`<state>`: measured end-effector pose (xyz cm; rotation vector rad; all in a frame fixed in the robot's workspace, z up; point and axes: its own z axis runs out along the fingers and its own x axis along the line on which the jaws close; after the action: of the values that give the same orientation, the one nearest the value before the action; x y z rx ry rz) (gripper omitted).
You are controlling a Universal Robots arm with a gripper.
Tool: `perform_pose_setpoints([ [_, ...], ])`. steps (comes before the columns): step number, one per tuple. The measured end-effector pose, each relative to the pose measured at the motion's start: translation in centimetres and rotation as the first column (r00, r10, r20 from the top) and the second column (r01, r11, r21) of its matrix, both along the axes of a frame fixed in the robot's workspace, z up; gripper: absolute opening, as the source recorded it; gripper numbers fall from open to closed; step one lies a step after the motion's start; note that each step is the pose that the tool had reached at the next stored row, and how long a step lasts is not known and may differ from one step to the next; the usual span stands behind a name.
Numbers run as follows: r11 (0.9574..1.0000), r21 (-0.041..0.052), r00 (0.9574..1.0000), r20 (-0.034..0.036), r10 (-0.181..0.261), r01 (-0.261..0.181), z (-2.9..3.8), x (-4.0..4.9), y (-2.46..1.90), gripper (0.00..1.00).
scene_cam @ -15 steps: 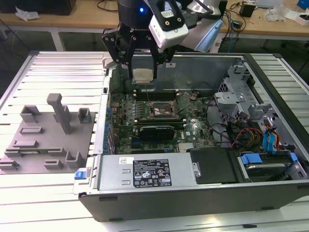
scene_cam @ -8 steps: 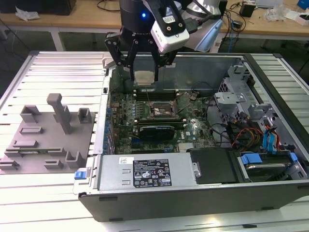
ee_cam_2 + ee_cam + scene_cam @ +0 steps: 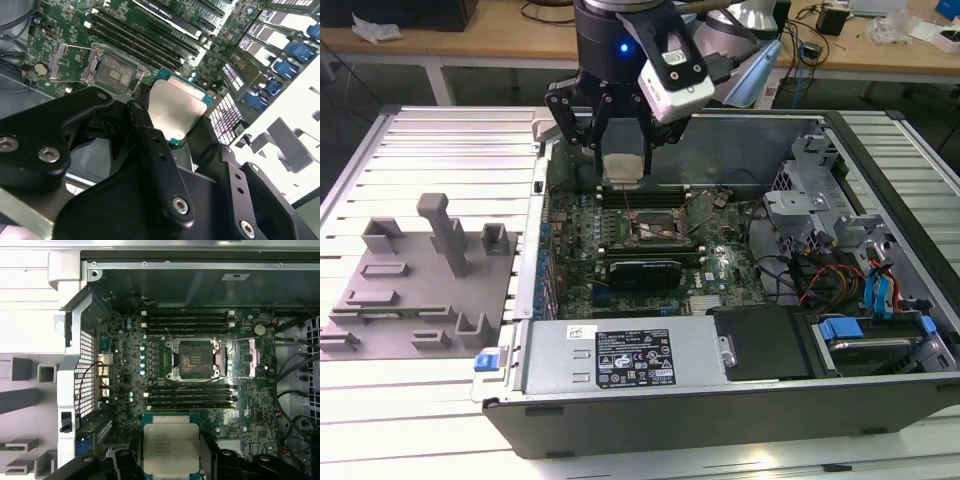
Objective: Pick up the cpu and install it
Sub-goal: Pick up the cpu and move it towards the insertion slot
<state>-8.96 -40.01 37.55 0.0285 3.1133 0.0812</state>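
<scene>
Ribbed metal tabletop [image 3: 450,140] stretches under an open computer case [image 3: 720,420], with wooden benches [image 3: 500,30] behind it. Over the case's far side hangs the gripper [image 3: 622,158], its black fingers [image 3: 150,145] clamped on two opposite edges of the cpu [image 3: 623,170]. The chip is in the air, pale top upward, clear of the motherboard [image 3: 620,245] below.

In both wrist views the socket [image 3: 196,360] lies off to one side of the chip rather than under it. Its frame is swung open and its contacts are bare. A bank of memory slots [image 3: 190,395] lies between the two, and a second bank [image 3: 189,320] flanks the socket's other side.

Room is tight at the edges. The case's far wall [image 3: 740,135] stands just behind the fingers. A drive cage [image 3: 810,200] and a tangle of cables [image 3: 820,275] crowd the exterior view's right. A long grey box [image 3: 630,357] with a white label runs along the near edge. A dark expansion card [image 3: 640,272] lies across the board between that box and the socket. Outside the case, at the exterior view's left, a grey fixture block [image 3: 420,290] sits on the table — well apart from the arm.
</scene>
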Motion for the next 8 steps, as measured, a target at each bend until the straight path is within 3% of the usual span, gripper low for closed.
perform_pose_setpoints([
  [4, 1.0, 0.0, 1.0, 0.0, 0.0, 0.0, -0.48, 0.04, 0.31, 0.54],
  [8, 1.0, 0.0001, 1.0, 0.0, 0.0, 0.0, -1.26, 0.29, 1.05, 0.54],
])
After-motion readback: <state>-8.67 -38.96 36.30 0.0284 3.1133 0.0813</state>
